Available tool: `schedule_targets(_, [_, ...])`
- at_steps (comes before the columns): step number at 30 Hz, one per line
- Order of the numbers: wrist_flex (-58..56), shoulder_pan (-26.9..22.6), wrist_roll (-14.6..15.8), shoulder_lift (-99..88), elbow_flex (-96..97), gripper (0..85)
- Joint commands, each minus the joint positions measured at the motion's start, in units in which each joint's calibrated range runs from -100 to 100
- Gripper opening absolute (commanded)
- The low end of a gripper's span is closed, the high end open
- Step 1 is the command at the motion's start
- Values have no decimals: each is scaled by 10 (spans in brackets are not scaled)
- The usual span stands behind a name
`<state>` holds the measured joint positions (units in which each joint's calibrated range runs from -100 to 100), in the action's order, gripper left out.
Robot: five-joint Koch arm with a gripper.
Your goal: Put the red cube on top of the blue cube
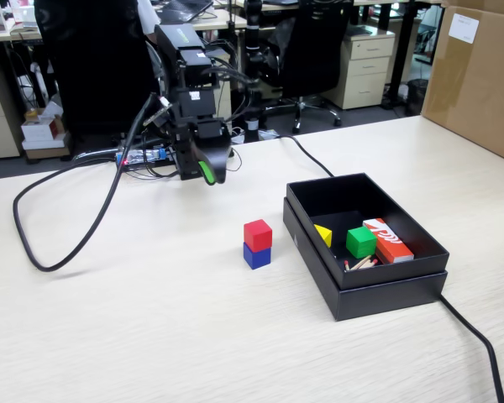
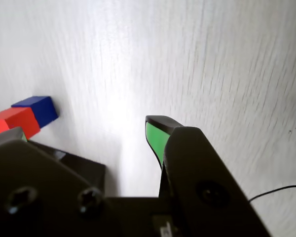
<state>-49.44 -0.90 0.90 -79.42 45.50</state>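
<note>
Gripper (image 1: 212,172) empty, raised above table (image 1: 151,336), far-left of cubes; jaw gap not discernible. Red cube (image 1: 258,234) stacked squarely on blue cube (image 1: 257,255), table centre. Black box (image 1: 403,285) just right, holding green cube (image 1: 360,242).

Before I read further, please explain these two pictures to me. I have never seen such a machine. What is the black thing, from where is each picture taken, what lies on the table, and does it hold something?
The black thing is a small robot arm with a gripper at its end, a pincer with green pads. The fixed view is taken from a camera standing across the table. The wrist view comes from a camera riding on the arm itself, so the gripper fills its lower part.

On the pale table the red cube sits on top of the blue cube. Beside them stands a black box holding a green cube, a yellow piece and an orange-red box.

The gripper holds nothing; it hangs open, apart from the cubes.
</note>
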Motion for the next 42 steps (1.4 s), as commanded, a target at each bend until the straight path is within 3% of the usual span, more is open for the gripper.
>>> schedule_targets(1, [20,1,-2,-86,30,488])
schedule_targets(10, [224,2,-3,-194,249,477])
schedule_targets(15, [496,8,-21,-195,411,476])
schedule_targets(20, [588,7,-20,-200,477,477])
schedule_targets(42, [539,-4,-20,-194,524,487])
